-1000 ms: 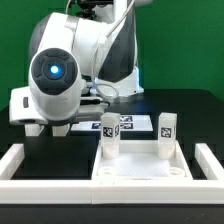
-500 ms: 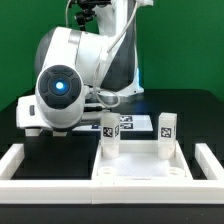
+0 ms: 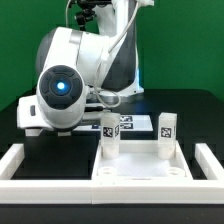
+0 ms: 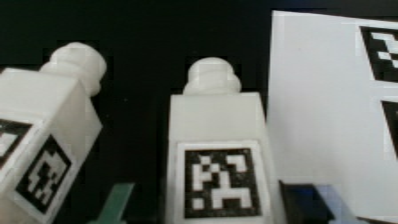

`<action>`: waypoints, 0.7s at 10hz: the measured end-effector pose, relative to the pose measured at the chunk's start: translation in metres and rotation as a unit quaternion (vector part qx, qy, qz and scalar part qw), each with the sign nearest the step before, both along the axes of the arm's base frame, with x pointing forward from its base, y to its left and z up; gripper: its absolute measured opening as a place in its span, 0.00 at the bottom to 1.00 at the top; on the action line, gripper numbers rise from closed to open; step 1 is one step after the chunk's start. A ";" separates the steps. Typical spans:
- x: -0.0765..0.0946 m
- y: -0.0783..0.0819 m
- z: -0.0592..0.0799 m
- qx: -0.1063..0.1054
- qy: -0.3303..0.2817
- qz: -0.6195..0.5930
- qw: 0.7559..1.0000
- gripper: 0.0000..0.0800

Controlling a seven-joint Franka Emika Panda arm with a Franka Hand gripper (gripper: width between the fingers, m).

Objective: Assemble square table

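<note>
In the wrist view a white leg (image 4: 221, 140) with a black-and-white tag lies on the black table between my fingers. My gripper (image 4: 221, 205) is closed on it. A second loose leg (image 4: 50, 120) lies beside it. In the exterior view the white square tabletop (image 3: 140, 176) sits at the front with two legs (image 3: 110, 138) (image 3: 167, 134) standing upright in its far corners. The arm's body hides the gripper there.
The marker board (image 4: 338, 90) lies flat right next to the leg between my fingers; it also shows behind the tabletop in the exterior view (image 3: 135, 122). A long white low wall (image 3: 22, 160) frames the workspace at the front and sides.
The arm has dropped lower and shifted slightly toward the exterior view's right since one second ago. It has held still over the last half second. The tabletop and upright legs have not moved.
</note>
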State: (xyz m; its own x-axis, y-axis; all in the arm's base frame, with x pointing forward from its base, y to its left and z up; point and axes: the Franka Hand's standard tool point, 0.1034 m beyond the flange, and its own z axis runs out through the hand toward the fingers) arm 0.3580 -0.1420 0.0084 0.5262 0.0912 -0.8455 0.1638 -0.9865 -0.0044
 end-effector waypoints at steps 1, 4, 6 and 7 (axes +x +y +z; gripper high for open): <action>0.000 0.000 0.000 0.000 0.000 0.000 1.000 0.36; 0.012 0.001 0.025 0.019 0.015 0.011 1.000 0.36; 0.032 -0.001 0.071 0.036 -0.010 0.015 0.999 0.36; 0.032 -0.003 0.080 0.036 -0.012 0.012 0.999 0.36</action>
State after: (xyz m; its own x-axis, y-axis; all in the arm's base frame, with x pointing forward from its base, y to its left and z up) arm 0.3905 -0.1455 0.0885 0.5426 0.1637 -0.8239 0.1889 -0.9795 -0.0701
